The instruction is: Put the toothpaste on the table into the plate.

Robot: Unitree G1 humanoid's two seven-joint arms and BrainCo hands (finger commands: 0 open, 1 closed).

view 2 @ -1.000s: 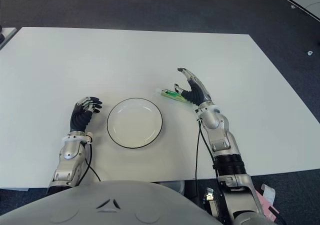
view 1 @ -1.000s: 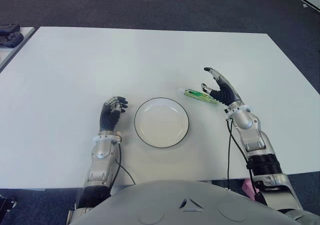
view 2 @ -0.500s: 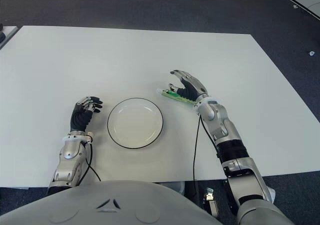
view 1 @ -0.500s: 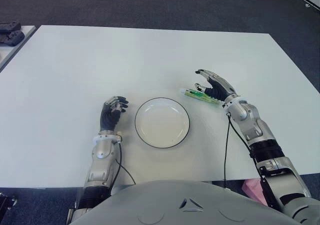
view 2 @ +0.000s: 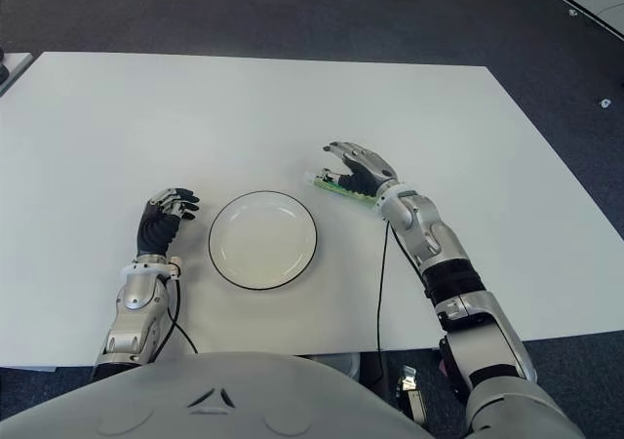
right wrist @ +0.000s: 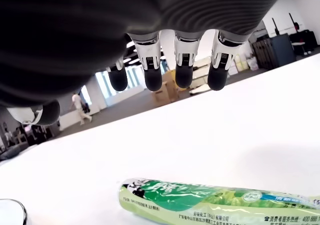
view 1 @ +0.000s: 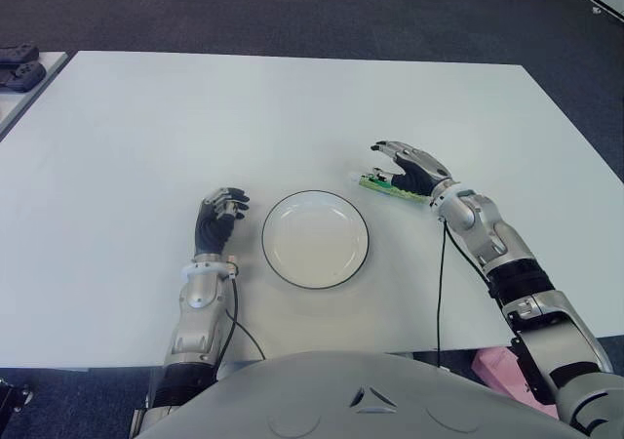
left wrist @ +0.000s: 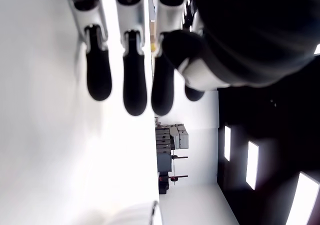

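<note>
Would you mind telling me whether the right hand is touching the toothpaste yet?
Apart. The right wrist view shows the right hand open, fingertips above the toothpaste, with bare table between.

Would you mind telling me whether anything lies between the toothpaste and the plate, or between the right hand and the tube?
Nothing visible does. The right hand hovers open over the toothpaste, and only bare table separates the tube from the plate.

toothpaste (right wrist: 220, 202), small Chinese print, digits "400"
</note>
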